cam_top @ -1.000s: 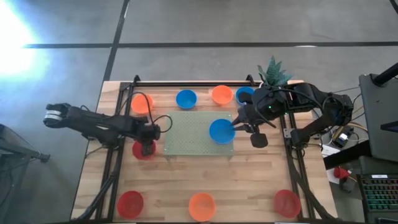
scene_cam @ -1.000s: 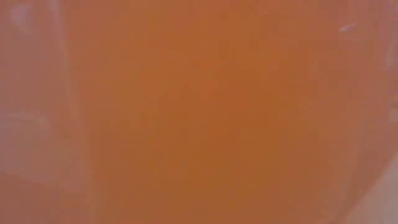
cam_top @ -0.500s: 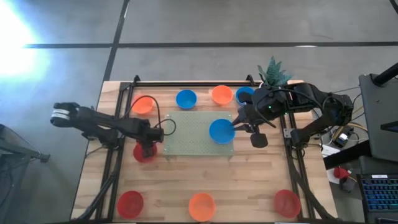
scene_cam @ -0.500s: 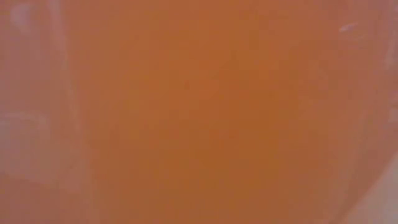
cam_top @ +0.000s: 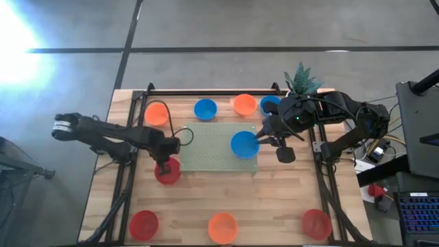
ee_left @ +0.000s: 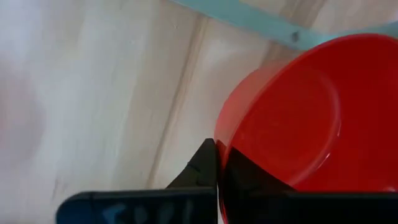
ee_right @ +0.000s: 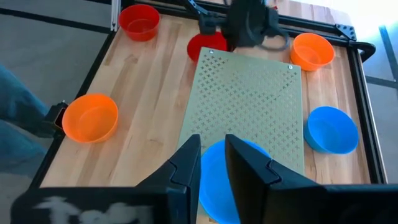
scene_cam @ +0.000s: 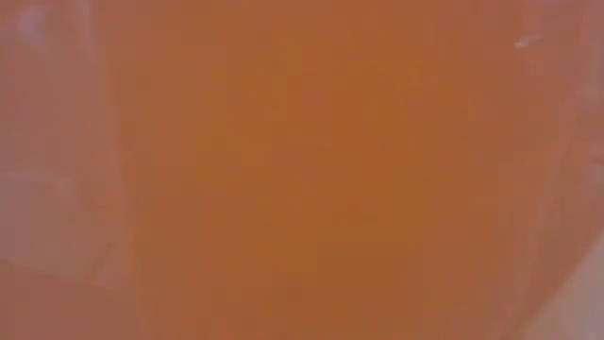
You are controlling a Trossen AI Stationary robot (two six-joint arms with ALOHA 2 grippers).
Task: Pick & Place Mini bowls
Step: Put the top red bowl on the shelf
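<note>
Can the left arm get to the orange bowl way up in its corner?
Probably not right now. The left gripper is shut on a red bowl, so it is busy. The orange bowl lies near, with nothing blocking it.

A pale green rectangular mat (cam_top: 218,145) lies flat at the middle of the wooden counter (cam_top: 267,206); a small potted green plant (cam_top: 300,79) stands at the counter's upper right corner; grey floor (cam_top: 219,27) fills the upper frame; dark equipment with cables (cam_top: 411,137) crowds the right edge.
</note>
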